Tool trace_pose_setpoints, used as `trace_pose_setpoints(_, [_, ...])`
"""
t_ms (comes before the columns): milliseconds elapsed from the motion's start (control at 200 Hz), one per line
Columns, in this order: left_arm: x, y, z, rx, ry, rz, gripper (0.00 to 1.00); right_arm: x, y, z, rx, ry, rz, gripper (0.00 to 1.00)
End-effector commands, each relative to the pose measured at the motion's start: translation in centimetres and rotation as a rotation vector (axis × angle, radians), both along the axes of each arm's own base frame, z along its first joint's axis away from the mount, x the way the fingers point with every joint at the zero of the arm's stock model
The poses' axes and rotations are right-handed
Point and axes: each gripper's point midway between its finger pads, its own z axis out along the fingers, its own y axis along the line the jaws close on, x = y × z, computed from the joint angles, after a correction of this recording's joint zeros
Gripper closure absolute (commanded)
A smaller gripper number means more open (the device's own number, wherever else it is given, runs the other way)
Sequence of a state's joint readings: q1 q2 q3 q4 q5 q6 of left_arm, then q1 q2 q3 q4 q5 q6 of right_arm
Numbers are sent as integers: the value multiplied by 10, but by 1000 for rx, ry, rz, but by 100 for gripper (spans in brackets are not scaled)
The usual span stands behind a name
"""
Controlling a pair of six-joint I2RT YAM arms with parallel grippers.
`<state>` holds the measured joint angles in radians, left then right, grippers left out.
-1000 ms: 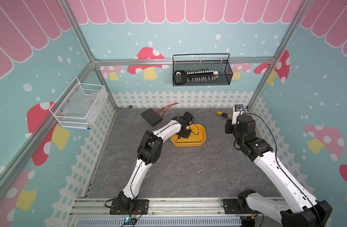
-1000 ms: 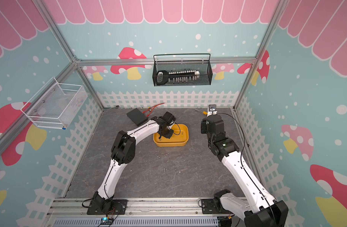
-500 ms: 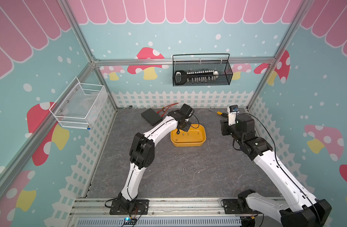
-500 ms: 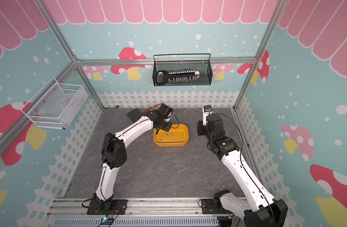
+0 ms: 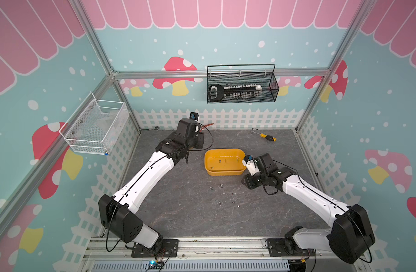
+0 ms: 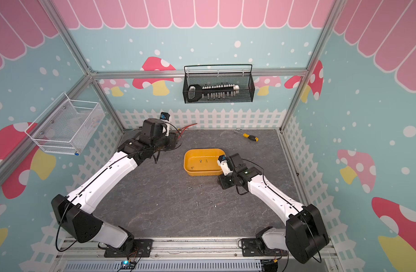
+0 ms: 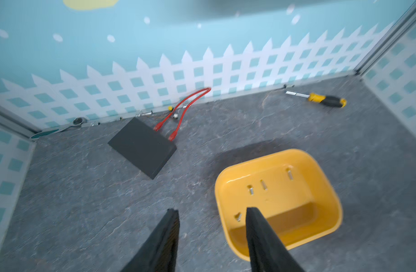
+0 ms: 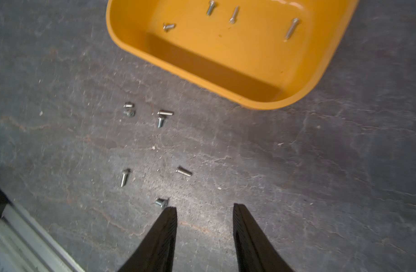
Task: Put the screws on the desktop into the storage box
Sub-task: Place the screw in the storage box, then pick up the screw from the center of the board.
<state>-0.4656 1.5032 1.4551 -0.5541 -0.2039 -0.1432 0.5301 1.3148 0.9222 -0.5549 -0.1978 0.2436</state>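
The yellow storage box (image 5: 235, 173) (image 6: 202, 174) sits mid-desktop (image 5: 178, 212) with several screws (image 8: 210, 7) (image 7: 263, 184) lying inside it. More silver screws (image 5: 222, 186) (image 6: 200, 186) (image 8: 165, 113) are scattered on the grey surface just in front of the box. My left gripper (image 7: 211, 210) hovers left of the box, open, nothing between its fingers. Off the box's front right corner my right gripper (image 8: 204, 206) (image 5: 246, 184) points down over bare desktop, open and empty. One screw (image 8: 161, 203) lies just beside its left fingertip (image 8: 170, 212).
A yellow-and-black screwdriver (image 5: 264, 136) (image 7: 325, 100) lies at the back right. A black flat pad (image 7: 142, 147), red cable (image 7: 185, 103) and wrench (image 7: 70, 124) are at the back left. A black wire basket (image 5: 241, 87) and a white one (image 5: 96, 127) hang on the walls.
My left gripper drew back from over the box toward the back left and opened. My right arm came down from the back right to the desktop by the box's front right corner.
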Motion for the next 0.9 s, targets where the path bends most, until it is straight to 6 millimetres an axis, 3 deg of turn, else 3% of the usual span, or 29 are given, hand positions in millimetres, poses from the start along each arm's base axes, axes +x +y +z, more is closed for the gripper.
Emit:
trace_pose_setpoints(0, [0,20,-3,-61,-62,70,45,-21,20,-4,2,55,128,54])
trace_pose_setpoints(210, [-2,48,-27,-128,-55,120,45,-53,49,-25,-88,131,306,54])
trace_pose_setpoints(400, [-6,64,-32,-142,-81,162,45,-58,69,-42,-184,129,364,54])
trace_pose_setpoints(575, [-9,82,-22,-134,-129,226,45,-50,85,-47,-220,139,277,57])
trace_pose_setpoints(725, [-9,92,-25,-130,-128,264,45,-46,97,-49,-201,156,113,59])
trace_pose_setpoints(896, [-8,102,-25,-141,-128,286,45,-56,115,-56,-190,191,51,58])
